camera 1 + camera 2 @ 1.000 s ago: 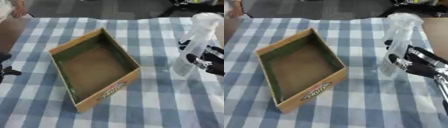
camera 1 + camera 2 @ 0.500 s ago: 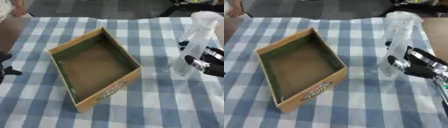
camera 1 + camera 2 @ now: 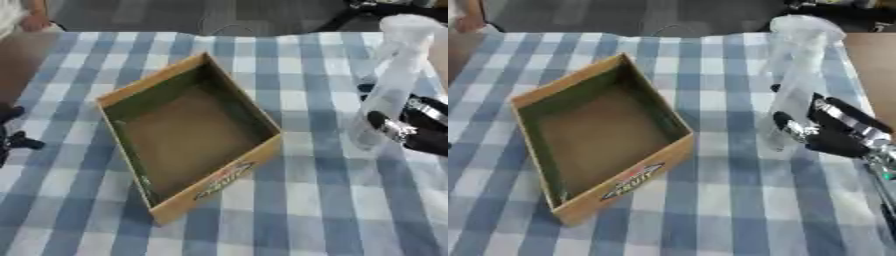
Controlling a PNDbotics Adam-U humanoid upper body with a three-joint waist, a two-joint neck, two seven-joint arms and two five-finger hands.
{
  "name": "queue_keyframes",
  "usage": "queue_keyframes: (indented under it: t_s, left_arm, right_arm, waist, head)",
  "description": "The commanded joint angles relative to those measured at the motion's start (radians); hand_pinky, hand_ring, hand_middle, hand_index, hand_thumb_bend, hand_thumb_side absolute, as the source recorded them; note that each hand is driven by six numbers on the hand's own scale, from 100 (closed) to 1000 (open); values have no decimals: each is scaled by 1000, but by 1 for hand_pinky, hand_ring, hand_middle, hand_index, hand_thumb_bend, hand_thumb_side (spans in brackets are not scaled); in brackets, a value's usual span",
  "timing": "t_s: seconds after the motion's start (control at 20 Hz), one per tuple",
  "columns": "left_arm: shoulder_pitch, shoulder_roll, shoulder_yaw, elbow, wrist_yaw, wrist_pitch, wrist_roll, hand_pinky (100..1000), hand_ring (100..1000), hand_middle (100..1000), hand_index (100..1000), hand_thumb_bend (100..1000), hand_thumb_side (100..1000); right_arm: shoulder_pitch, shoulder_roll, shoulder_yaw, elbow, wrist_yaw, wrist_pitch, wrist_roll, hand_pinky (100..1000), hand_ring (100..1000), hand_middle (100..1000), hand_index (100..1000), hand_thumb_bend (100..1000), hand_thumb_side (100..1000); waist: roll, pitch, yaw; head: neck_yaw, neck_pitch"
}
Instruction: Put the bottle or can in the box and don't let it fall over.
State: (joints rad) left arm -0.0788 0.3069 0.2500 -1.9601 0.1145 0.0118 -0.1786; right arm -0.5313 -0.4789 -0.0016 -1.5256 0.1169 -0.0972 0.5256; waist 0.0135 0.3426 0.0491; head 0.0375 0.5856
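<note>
A tall clear plastic bottle (image 3: 794,75) stands upright on the blue checked cloth, right of the open cardboard box (image 3: 588,132). My right hand (image 3: 833,131) comes in from the right, its black fingers curled round the bottle's lower half. The box is empty, with a green inner lining and a printed label on its near wall. Only the dark fingertips of my left hand (image 3: 12,135) show at the left edge, low and away from the box.
The table's far edge runs along the top, with dark floor behind it. A person's arm (image 3: 26,15) shows at the far left corner, touching nothing. Bare checked cloth (image 3: 737,210) lies in front of the box and the bottle.
The bottle and my right hand have shifted slightly, staying right of the box. The bottle remains upright. The box has not moved.
</note>
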Motion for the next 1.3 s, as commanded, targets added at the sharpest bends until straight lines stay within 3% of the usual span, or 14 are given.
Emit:
queue_keyframes:
  t_s: [0.05,0.4,0.85,1.1,1.3]
  left_arm:
    - [-6,12,8,-19,-5,-2,-4,1000,623,899,973,100,746]
    - [-8,12,8,-19,-4,-3,-4,1000,624,899,973,100,742]
    - [-8,12,8,-18,-3,-5,-6,1000,625,898,969,100,740]
    - [-8,11,8,-18,-2,-5,-7,1000,626,898,968,100,736]
    - [-7,11,9,-18,-1,-4,-8,1000,627,898,966,100,737]
  right_arm:
    - [-2,-9,1,-7,16,-2,-4,999,1000,1000,963,100,594]
    - [2,-1,-1,-13,14,8,-22,991,1000,1000,893,100,443]
    - [4,2,0,-11,-4,38,-41,983,1000,1000,852,100,390]
    - [6,3,2,-9,-13,60,-49,981,1000,1000,806,100,243]
    - [7,5,2,-6,-23,75,-51,979,1000,1000,778,100,236]
  waist:
    - [2,-12,1]
    - [5,-8,-1]
    - [7,-9,0]
    - [8,-11,0]
    - [8,-12,0]
  head:
    - [1,-16]
    - [2,-15]
    - [1,-16]
    - [1,-18]
    - [1,-18]
